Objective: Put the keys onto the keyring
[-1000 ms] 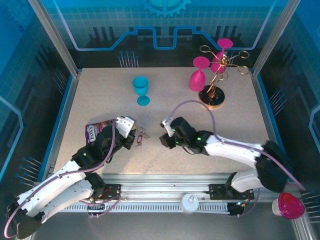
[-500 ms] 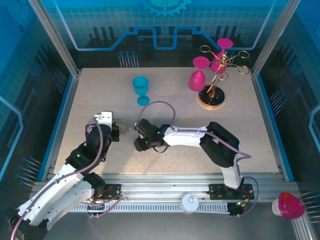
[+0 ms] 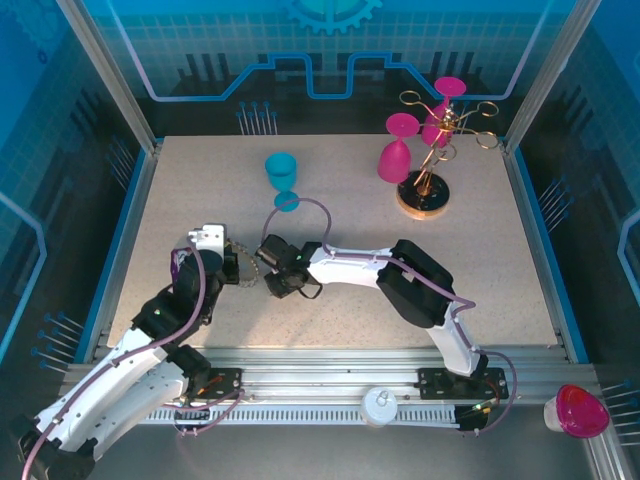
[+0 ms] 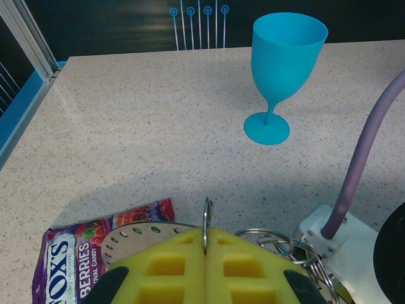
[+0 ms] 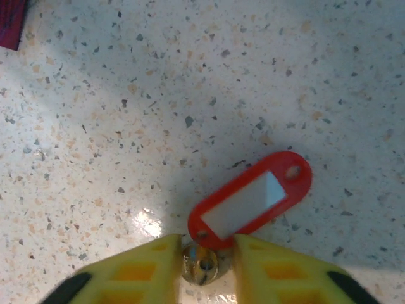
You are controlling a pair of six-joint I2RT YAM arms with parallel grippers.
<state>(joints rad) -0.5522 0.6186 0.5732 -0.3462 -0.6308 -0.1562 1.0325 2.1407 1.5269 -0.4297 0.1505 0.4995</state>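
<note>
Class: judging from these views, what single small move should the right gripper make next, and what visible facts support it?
Probably close the right gripper on the key. In the right wrist view its yellow fingers stand apart, straddling the small metal piece at the red tag's near end, not yet pinching it. The left gripper already clamps the keyring, so securing the key seems next.

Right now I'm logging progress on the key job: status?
Left gripper shut on keyring. Right gripper open around red key tag, flat on table. Candy bag under left gripper.
</note>
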